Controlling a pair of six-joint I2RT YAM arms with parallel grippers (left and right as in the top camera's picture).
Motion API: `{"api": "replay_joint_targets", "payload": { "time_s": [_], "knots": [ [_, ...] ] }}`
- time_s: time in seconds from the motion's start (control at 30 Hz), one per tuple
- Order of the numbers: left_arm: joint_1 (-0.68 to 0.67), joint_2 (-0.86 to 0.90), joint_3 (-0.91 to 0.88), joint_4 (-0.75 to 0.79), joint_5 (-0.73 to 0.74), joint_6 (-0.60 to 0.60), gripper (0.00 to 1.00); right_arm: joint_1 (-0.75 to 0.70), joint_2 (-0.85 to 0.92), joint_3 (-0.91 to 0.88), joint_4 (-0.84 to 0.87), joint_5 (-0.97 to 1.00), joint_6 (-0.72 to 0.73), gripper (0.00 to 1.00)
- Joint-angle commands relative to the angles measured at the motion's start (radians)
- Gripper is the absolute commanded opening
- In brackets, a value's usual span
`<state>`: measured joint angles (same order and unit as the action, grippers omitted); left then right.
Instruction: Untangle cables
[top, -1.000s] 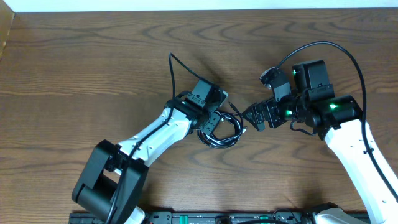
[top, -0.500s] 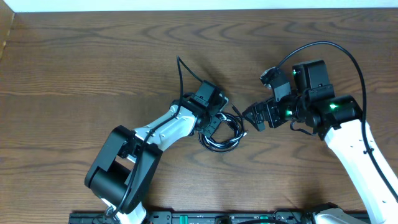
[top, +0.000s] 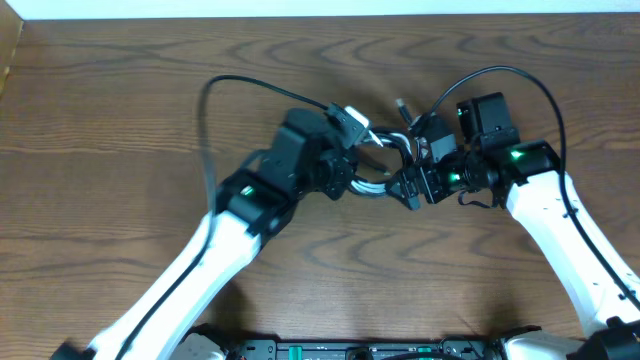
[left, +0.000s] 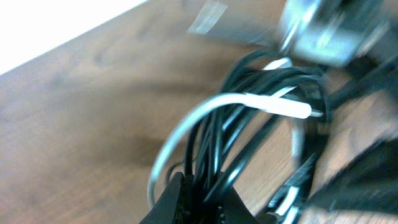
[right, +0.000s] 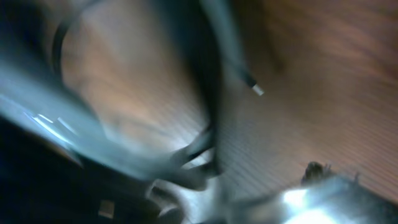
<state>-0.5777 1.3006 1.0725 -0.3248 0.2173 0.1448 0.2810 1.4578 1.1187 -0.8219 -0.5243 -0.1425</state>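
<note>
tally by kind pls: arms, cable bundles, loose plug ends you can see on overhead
Robot arms: 2 (left gripper, right gripper)
Cable bundle: 1, black with a white section, between the grippers
Loose plug end: 1
Total: 4

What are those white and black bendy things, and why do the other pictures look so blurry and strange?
They are two robot arms at a wooden table. One picture looks down from above. The other two come from cameras on the wrists, very close up, so they blur. Between the arms is a tangle of thin black cables with one white strand. The left tool grips the bundle; its close-up shows cords pinched in the tip. The right tool is right up against the tangle, but I cannot tell if it is gripping.
</note>
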Motion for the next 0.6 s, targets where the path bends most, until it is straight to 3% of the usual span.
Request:
{"api": "replay_joint_targets", "payload": {
  "time_s": [0.0, 0.1, 0.13, 0.17, 0.2, 0.23, 0.4, 0.57],
  "knots": [
    [0.000, -0.032, 0.012, -0.004, 0.027, 0.019, 0.08, 0.037, -0.008, -0.002, 0.008, -0.235, -0.193, 0.99],
    [0.000, -0.032, 0.012, -0.014, 0.035, 0.015, 0.07, 0.058, -0.008, -0.002, 0.039, -0.203, -0.183, 0.95],
    [0.000, -0.032, 0.012, -0.018, 0.042, 0.012, 0.08, 0.063, -0.008, -0.002, 0.051, -0.183, -0.166, 0.81],
    [0.000, -0.032, 0.012, -0.018, 0.047, 0.011, 0.07, 0.066, -0.008, -0.002, 0.066, -0.166, -0.148, 0.50],
    [0.000, -0.032, 0.012, -0.018, 0.054, 0.011, 0.07, 0.068, -0.008, -0.002, 0.087, -0.127, -0.100, 0.12],
    [0.000, -0.032, 0.012, -0.017, 0.056, 0.011, 0.08, 0.068, -0.008, -0.002, 0.104, -0.089, -0.052, 0.01],
    [0.000, -0.032, 0.012, -0.024, 0.053, 0.011, 0.07, 0.067, -0.008, -0.002, 0.157, 0.304, 0.261, 0.01],
    [0.000, -0.032, 0.012, -0.090, -0.089, 0.011, 0.07, 0.050, -0.008, -0.002, 0.078, 0.820, 0.534, 0.01]
  ]
}}
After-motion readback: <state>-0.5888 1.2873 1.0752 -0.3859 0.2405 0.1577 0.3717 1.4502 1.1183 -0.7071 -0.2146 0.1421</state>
